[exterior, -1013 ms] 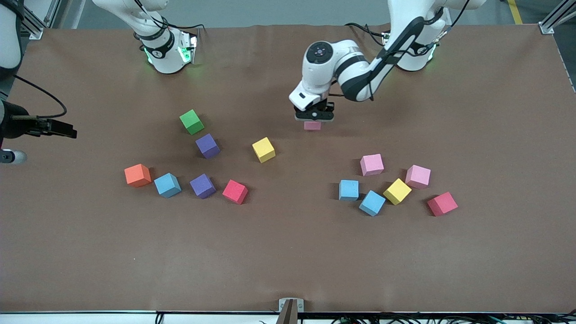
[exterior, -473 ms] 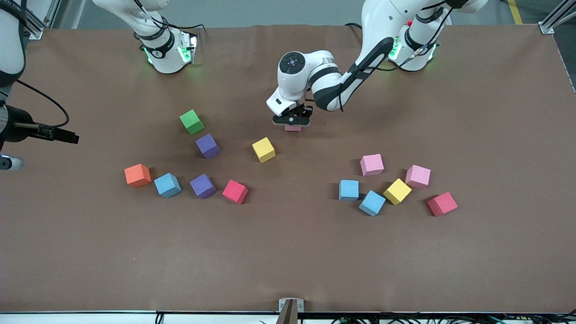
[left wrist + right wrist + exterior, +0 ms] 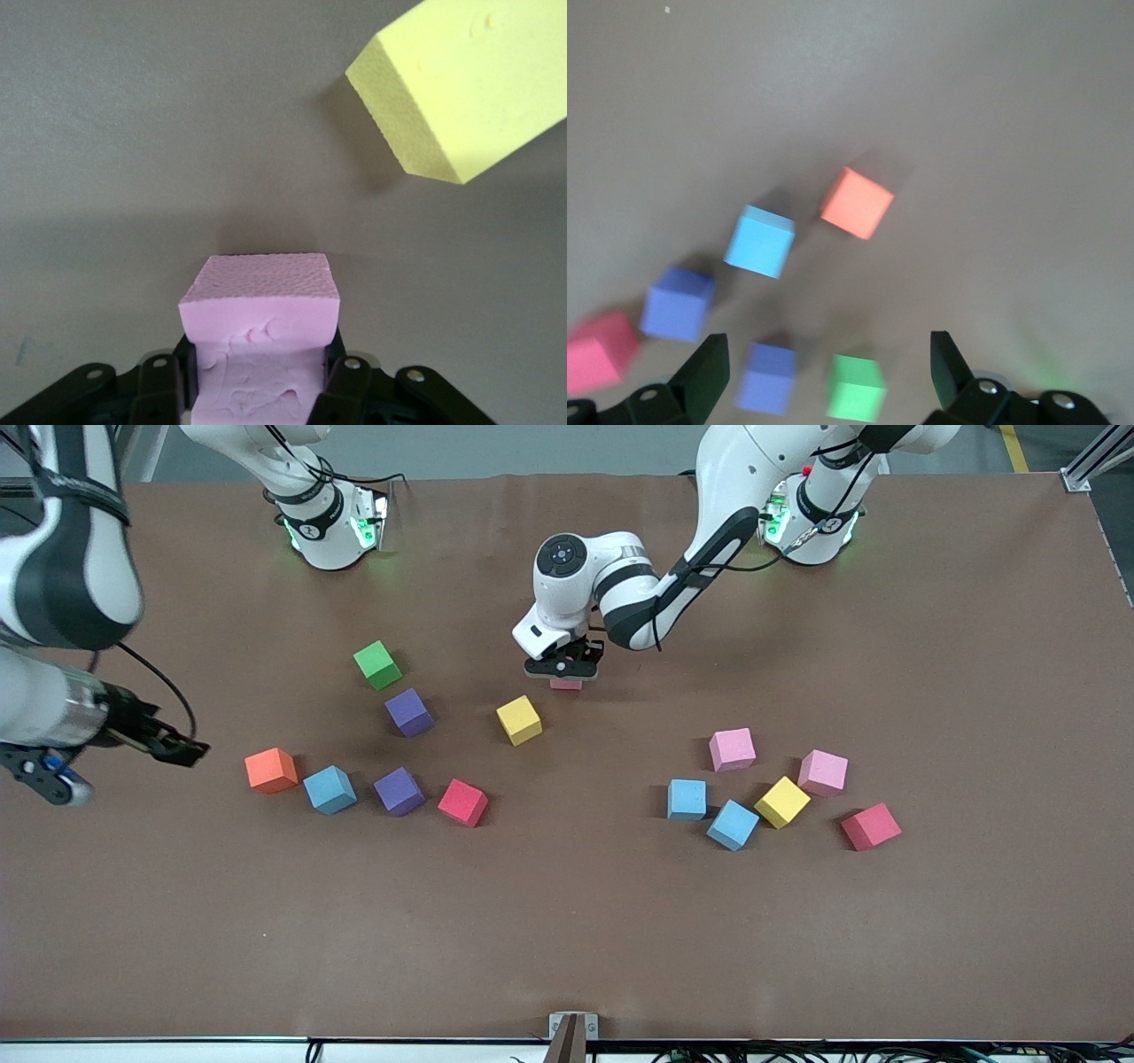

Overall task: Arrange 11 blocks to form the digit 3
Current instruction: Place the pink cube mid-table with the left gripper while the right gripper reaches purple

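Note:
My left gripper (image 3: 564, 671) is shut on a pink block (image 3: 565, 684) (image 3: 260, 305), held low over the table beside a yellow block (image 3: 519, 719) (image 3: 469, 88). Toward the right arm's end lie two purple blocks (image 3: 408, 712) (image 3: 399, 791), a red block (image 3: 462, 802) and a light blue block (image 3: 330, 789). Toward the left arm's end sit two pink blocks (image 3: 732, 748) (image 3: 823, 772), a yellow one (image 3: 782, 802), two light blue ones (image 3: 687, 799) (image 3: 733, 825) and a red one (image 3: 871, 825). My right gripper (image 3: 182, 751) (image 3: 830, 359) hangs open and empty at the right arm's end.
A green cube (image 3: 377, 664) (image 3: 857, 388) lies beside the purple block that is farther from the front camera. An orange cube (image 3: 271, 770) (image 3: 858, 204) sits next to the light blue block near the right gripper. Bare brown table (image 3: 567, 921) stretches nearer the front camera.
The left gripper has carried the pink block toward the right arm's end, closer to the yellow block. The right arm has swung in toward the orange cube.

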### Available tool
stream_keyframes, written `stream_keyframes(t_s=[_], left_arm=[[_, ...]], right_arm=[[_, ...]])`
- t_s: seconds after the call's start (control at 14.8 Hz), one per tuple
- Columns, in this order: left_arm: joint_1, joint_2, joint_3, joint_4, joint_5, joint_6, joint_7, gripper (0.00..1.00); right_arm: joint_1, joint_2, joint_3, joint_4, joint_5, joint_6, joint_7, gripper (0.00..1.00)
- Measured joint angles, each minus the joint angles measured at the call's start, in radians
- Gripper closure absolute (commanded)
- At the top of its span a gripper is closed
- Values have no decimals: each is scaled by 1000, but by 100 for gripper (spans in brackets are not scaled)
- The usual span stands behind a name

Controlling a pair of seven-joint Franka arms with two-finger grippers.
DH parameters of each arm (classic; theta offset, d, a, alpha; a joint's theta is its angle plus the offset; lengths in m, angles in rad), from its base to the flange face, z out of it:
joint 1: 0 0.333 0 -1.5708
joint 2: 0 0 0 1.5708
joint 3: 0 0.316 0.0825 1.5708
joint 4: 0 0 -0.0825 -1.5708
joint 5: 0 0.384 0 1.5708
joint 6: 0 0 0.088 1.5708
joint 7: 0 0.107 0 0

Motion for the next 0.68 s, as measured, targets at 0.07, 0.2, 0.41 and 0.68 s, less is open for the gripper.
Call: stream_keyframes(t_s=[0.07,0.2,0.41,0.68], left_arm=[[0,0,1,1,0,0,0,3],[0,0,1,4,0,0,0,0],[2,0,1,16,0,-1,0,0],[13,-10,2,47,0,-75,0,0]], right_arm=[[36,28,2,-1,11,39,97,0],[93,78,4,-15,70,134,228,0],[115,110,4,-61,111,255,282,0],[144,112,4,-148,120,414,325,0]])
